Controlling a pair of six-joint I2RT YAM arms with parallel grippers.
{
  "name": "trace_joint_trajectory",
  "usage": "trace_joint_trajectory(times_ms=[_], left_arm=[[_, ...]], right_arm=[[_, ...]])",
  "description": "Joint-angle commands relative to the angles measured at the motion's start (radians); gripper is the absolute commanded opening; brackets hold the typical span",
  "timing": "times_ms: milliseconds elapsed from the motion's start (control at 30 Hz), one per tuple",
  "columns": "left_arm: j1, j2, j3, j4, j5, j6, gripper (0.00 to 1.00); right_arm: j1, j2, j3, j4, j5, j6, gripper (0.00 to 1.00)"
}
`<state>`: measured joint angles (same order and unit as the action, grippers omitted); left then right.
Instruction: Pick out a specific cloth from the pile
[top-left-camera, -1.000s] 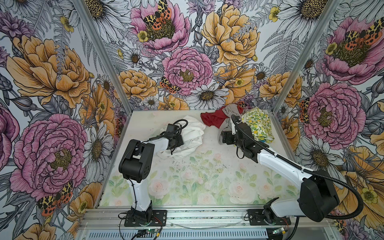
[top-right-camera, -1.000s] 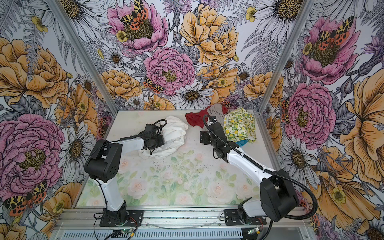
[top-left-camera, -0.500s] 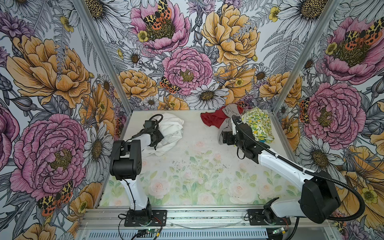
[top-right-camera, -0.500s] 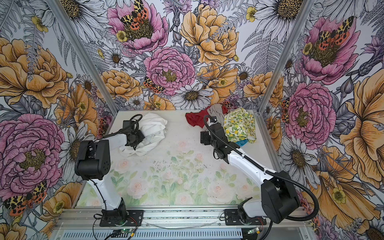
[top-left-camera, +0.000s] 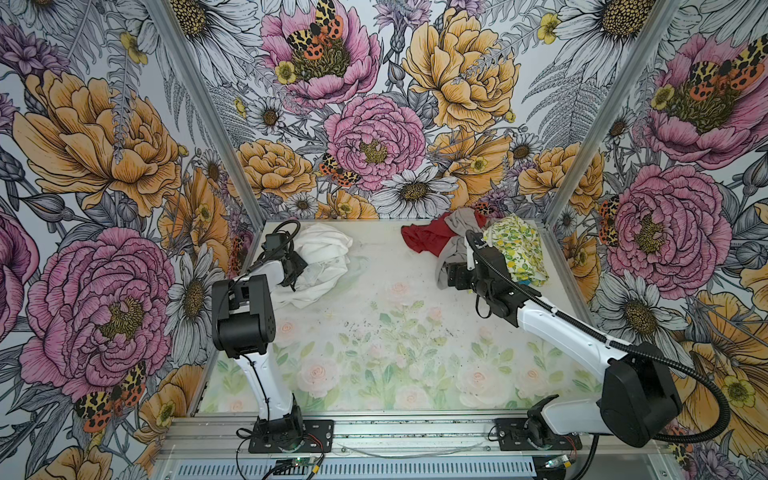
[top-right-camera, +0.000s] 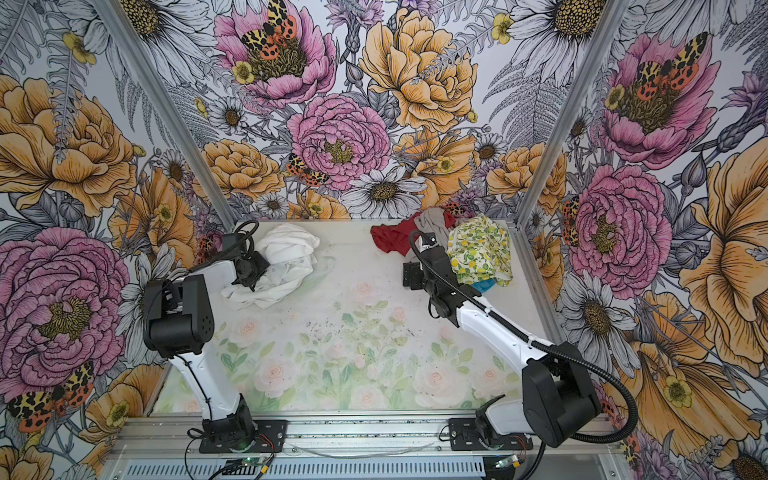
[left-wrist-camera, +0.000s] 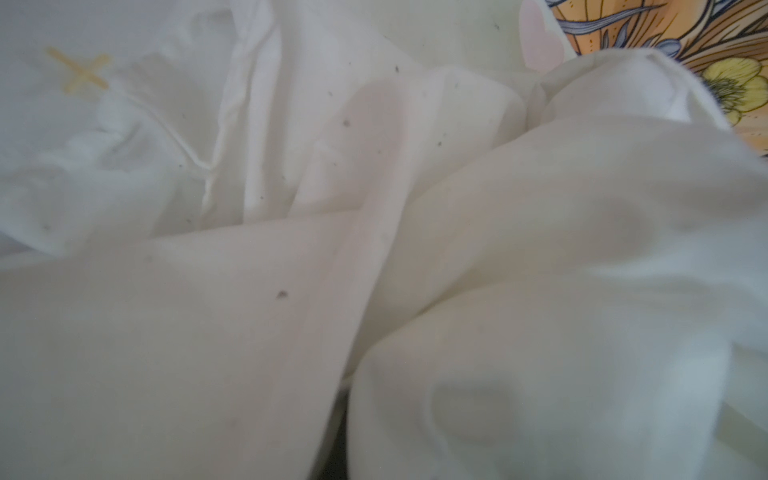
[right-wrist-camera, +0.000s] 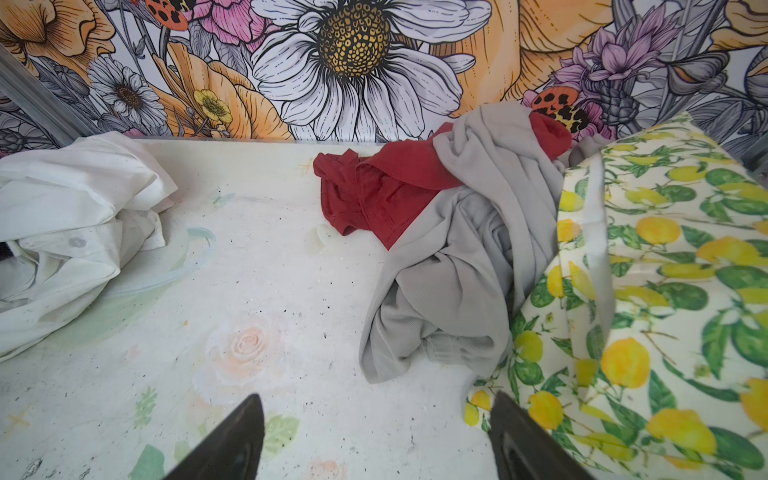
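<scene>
While the left pincer (top-left-camera: 296, 269) was clamped shut on it, the cloth (top-left-camera: 326, 253) lay bunched at the far left of the counter (top-left-camera: 395, 332).
It sat well apart from the pile (top-left-camera: 511, 249) in the far right corner, beside which the right pincer (right-wrist-camera: 376, 399) stood wide open, empty.

The cloth (top-left-camera: 326, 255) lies on the table (top-left-camera: 374, 340), far back on my left. The pile (top-left-camera: 498, 245) lies far back on my right, well apart.
</scene>
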<state>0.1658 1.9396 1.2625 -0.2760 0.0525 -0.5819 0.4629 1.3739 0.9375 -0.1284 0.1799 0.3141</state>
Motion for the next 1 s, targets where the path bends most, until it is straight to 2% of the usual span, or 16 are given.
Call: trace_joint_trajectory(times_ms=[0, 67, 100, 200, 267, 367, 400, 600, 833, 967], left_arm=[[0.024, -0.002, 0.034, -0.014, -0.002, -0.008, 0.0], [0.025, -0.012, 0.045, -0.012, 0.03, 0.0, 0.0], [0.021, -0.025, 0.052, -0.011, 0.038, 0.014, 0.04], [-0.001, -0.088, 0.05, 0.001, 0.061, 0.042, 0.34], [-0.013, -0.11, 0.058, -0.007, 0.091, 0.057, 0.61], [-0.033, -0.196, 0.062, -0.034, 0.103, 0.083, 0.82], [-0.039, -0.215, 0.057, -0.037, 0.112, 0.1, 0.98], [-0.072, -0.326, 0.006, -0.072, 0.072, 0.202, 0.99], [-0.111, -0.469, -0.094, -0.072, 0.055, 0.326, 0.99], [-0.135, -0.553, -0.152, -0.031, 0.058, 0.362, 0.99]], right_arm=[[-0.009, -0.028, 0.006, 0.022, 0.012, -0.007, 0.86], [-0.008, -0.037, 0.005, 0.019, 0.01, -0.009, 0.86], [-0.009, -0.045, 0.001, 0.016, 0.011, -0.01, 0.86], [-0.01, -0.069, -0.007, 0.006, 0.012, -0.029, 0.86], [-0.015, -0.084, -0.012, 0.0, 0.01, -0.043, 0.88], [-0.027, -0.111, -0.022, -0.002, -0.015, -0.051, 0.89], [-0.03, -0.119, -0.023, -0.001, -0.021, -0.058, 0.9], [-0.049, -0.17, -0.032, -0.015, -0.062, -0.085, 0.94], [-0.074, -0.27, -0.069, -0.025, -0.016, -0.117, 0.97], [-0.126, -0.328, -0.106, -0.023, 0.018, -0.136, 0.99]])
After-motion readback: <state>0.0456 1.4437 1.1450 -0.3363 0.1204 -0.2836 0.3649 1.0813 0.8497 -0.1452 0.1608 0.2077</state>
